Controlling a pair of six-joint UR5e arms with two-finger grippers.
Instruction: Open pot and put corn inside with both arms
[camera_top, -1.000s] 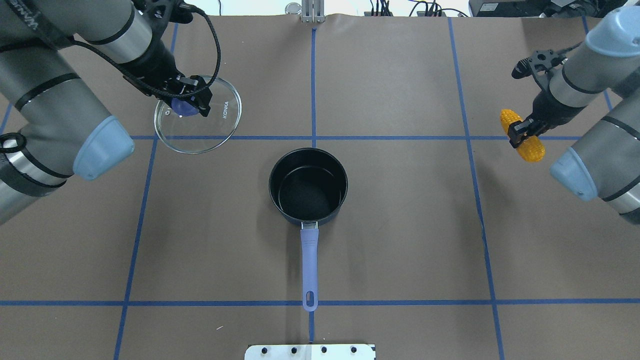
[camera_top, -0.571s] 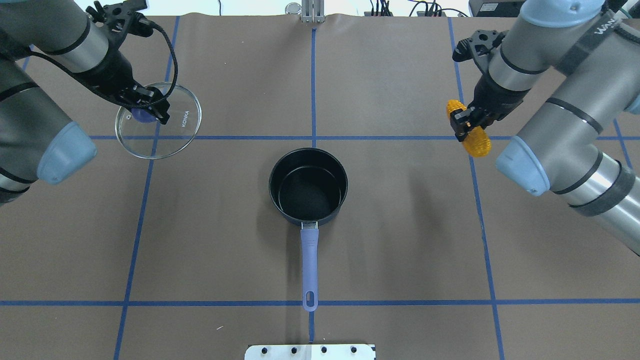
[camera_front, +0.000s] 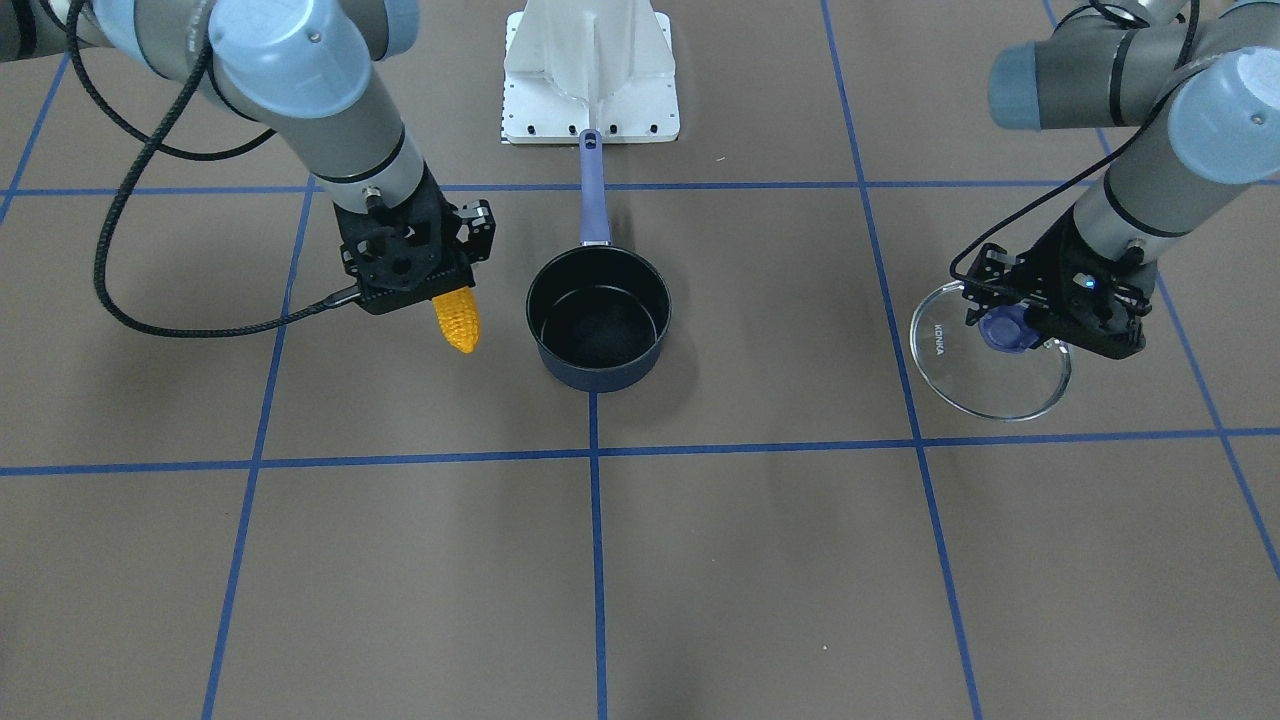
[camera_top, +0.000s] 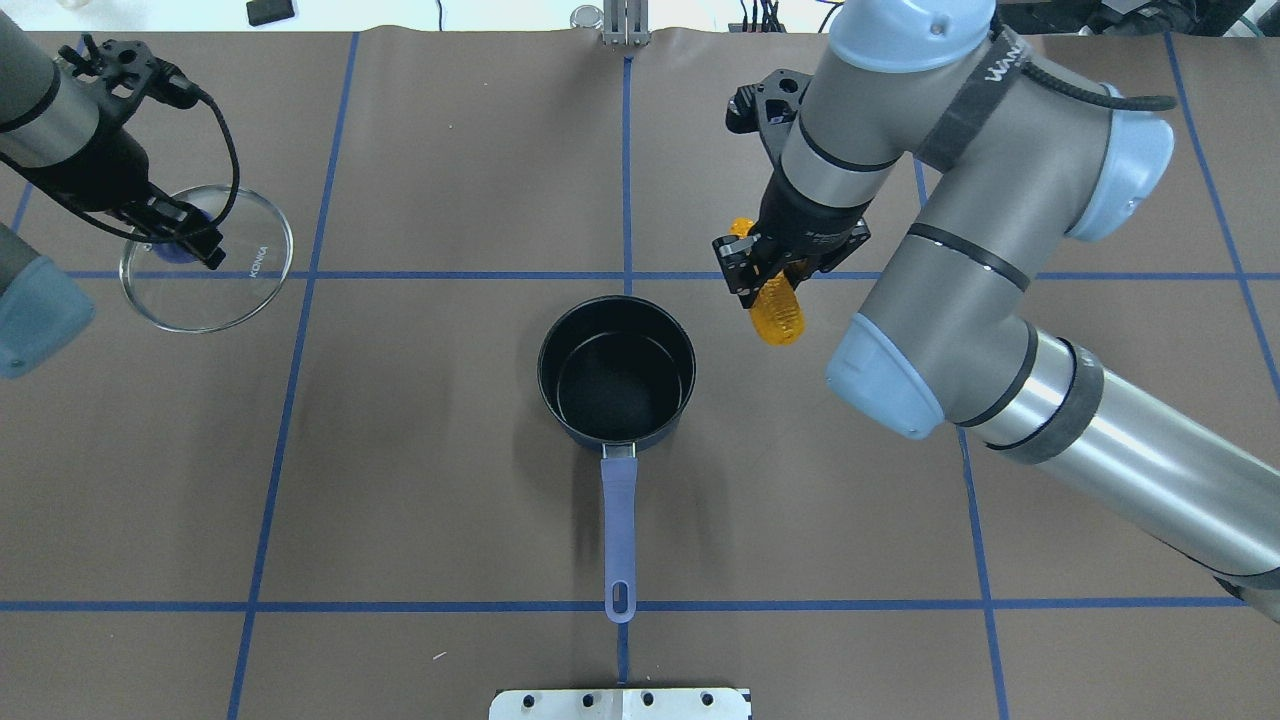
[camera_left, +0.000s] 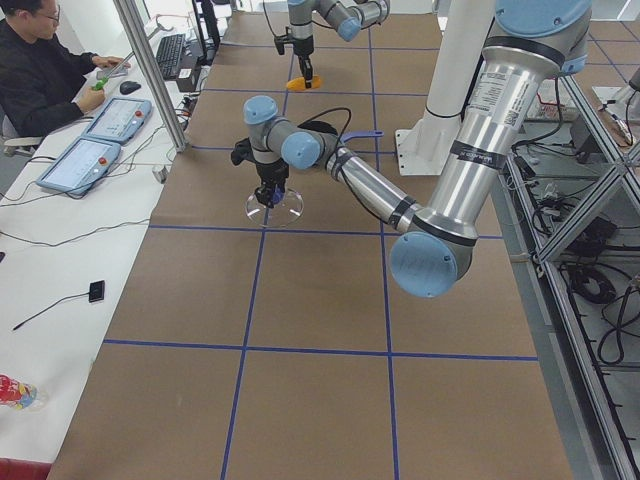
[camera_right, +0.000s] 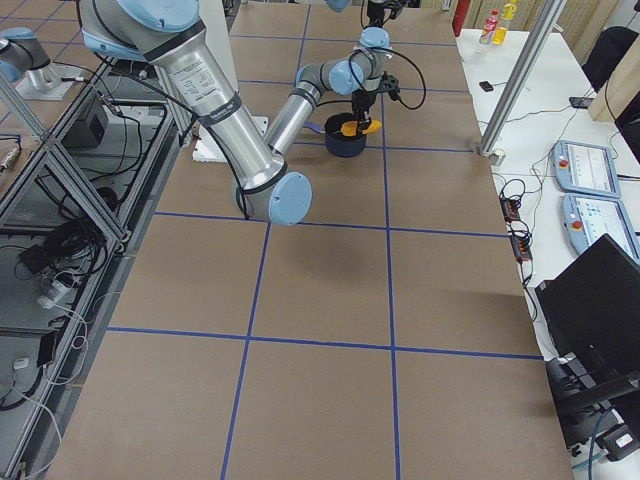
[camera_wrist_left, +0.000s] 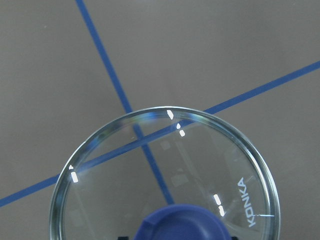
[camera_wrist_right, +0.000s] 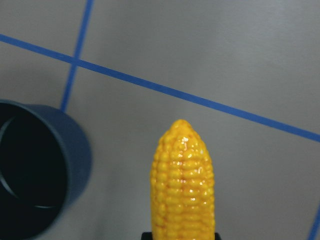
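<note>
The dark navy pot (camera_top: 616, 370) stands open at the table's middle, its periwinkle handle (camera_top: 620, 525) pointing toward the robot; it also shows in the front view (camera_front: 599, 318). My right gripper (camera_top: 760, 275) is shut on the yellow corn (camera_top: 778, 313) and holds it in the air just right of the pot; the corn also shows in the front view (camera_front: 456, 317) and the right wrist view (camera_wrist_right: 183, 182). My left gripper (camera_top: 180, 235) is shut on the blue knob of the glass lid (camera_top: 215, 290), held at the far left, well away from the pot. The lid also shows in the left wrist view (camera_wrist_left: 165, 175).
Blue tape lines (camera_top: 627, 180) divide the brown table into squares. The white robot base plate (camera_front: 592, 75) lies at the near edge behind the pot's handle. An operator (camera_left: 40, 75) sits at a side desk beyond the table's end.
My right arm has swung left with the corn, from the right edge to just beside the pot. My left arm has carried the lid farther left, away from the pot.
</note>
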